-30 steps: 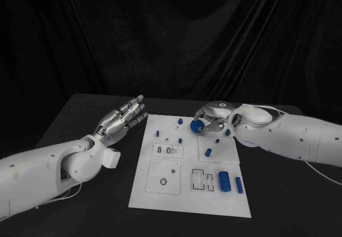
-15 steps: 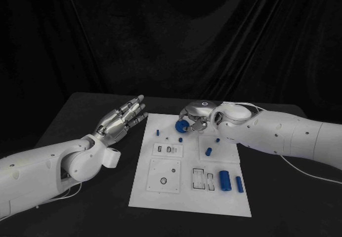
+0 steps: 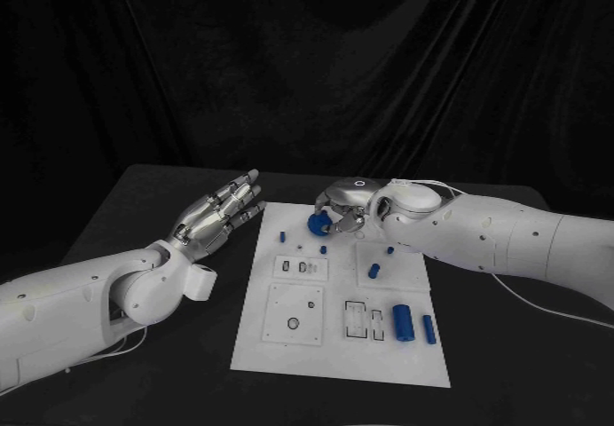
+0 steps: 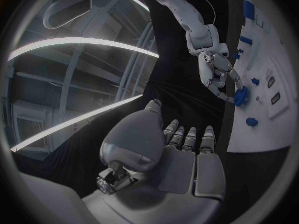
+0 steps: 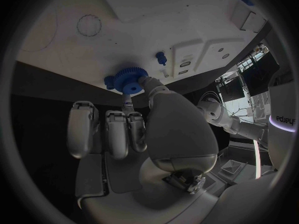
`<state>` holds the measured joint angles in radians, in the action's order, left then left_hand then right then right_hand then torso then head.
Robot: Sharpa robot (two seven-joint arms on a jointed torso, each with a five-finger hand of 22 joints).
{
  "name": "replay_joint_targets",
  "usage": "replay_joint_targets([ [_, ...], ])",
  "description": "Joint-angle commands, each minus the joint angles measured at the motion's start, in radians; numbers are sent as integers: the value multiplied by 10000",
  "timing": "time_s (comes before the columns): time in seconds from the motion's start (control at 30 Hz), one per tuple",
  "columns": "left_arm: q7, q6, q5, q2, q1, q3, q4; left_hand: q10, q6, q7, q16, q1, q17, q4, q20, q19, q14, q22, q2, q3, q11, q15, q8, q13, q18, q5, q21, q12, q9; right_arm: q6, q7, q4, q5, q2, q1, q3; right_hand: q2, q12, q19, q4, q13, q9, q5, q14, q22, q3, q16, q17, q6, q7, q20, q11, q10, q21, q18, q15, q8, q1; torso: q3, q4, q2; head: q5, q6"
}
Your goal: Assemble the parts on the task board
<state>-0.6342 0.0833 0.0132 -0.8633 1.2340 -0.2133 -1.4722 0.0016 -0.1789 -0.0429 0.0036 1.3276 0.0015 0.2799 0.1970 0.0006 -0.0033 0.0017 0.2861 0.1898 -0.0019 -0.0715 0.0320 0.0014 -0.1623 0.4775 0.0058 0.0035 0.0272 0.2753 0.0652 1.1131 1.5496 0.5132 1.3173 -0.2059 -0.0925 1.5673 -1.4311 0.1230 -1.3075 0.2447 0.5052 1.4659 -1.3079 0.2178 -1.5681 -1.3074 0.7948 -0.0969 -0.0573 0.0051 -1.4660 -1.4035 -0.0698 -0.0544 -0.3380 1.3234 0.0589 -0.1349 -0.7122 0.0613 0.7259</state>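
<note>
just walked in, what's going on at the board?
The right hand holds a small blue toothed gear over the far end of the white task board. The left hand is open, fingers straight, hovering beside the board's left edge and holding nothing. Other blue parts lie on the board, including a blue cylinder and a slimmer blue bar near its right edge.

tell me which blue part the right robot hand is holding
The toothed blue gear, pinched in the right robot hand over the board's far end; the other blue parts lie untouched on the board.
</note>
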Motion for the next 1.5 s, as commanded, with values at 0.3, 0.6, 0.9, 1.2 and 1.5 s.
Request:
replay_joint_targets([
  [0.3,-64,182,9,57,-10,10,35,-16,-21,36,-36,136,-15,11,42,15,33,-1,1,-62,27,-68,48,-14,-178,58,-38,-35,9,-303,60,-48,12,-26,-6,-11,-140,35,186,35,-2633,586,-1022,1049,-1072,170,-27,-2634,-1186,63,-39,-9,-1048,363,82,21,1741,-381,-5,19,18,1,30],
  [0.6,-54,188,9,64,-12,10,57,-16,-18,35,-36,148,-15,5,45,15,33,-1,-3,-68,27,-70,48,-14,-178,69,-38,-35,8,-69,97,-24,12,36,-6,-11,-21,35,382,66,-2633,-454,-1424,1049,-908,70,-27,-2634,-2875,228,39,-133,-1048,702,6,-70,2591,-528,-2,32,39,-16,46],
  [0.9,-59,163,9,-37,-16,9,34,-16,-27,33,-36,160,-15,-2,47,17,33,1,-7,-73,29,-72,51,-14,-178,85,-36,-35,10,988,292,814,-596,955,169,-11,42,35,243,133,-2633,-379,-2096,1049,-1024,-92,-27,-2634,-1544,166,87,-124,-1048,646,44,-94,2413,-572,-1,20,35,-43,-13],
  [1.2,-39,138,9,-78,-17,8,32,-16,-43,34,-36,176,-15,-14,49,19,33,2,-21,-75,29,-78,57,-14,-179,93,-34,-35,13,1141,-235,2413,-1031,2861,659,-14,90,35,-241,205,-2633,-118,-2834,1049,-1489,-314,-27,-2634,1,64,22,-31,-1048,60,202,-25,1878,-512,0,38,49,20,-12],
  [1.5,-39,169,9,-51,-29,8,44,-16,-38,32,-36,184,-15,-21,50,20,33,3,-28,-76,30,-83,57,-14,-180,97,-33,-35,12,1062,-533,2894,-704,4054,582,-19,44,35,-399,300,-2633,-104,-3042,1049,-1658,-435,-27,-2634,-9,127,41,-80,-1048,-167,262,-57,1883,-524,7,57,48,25,-7],
])
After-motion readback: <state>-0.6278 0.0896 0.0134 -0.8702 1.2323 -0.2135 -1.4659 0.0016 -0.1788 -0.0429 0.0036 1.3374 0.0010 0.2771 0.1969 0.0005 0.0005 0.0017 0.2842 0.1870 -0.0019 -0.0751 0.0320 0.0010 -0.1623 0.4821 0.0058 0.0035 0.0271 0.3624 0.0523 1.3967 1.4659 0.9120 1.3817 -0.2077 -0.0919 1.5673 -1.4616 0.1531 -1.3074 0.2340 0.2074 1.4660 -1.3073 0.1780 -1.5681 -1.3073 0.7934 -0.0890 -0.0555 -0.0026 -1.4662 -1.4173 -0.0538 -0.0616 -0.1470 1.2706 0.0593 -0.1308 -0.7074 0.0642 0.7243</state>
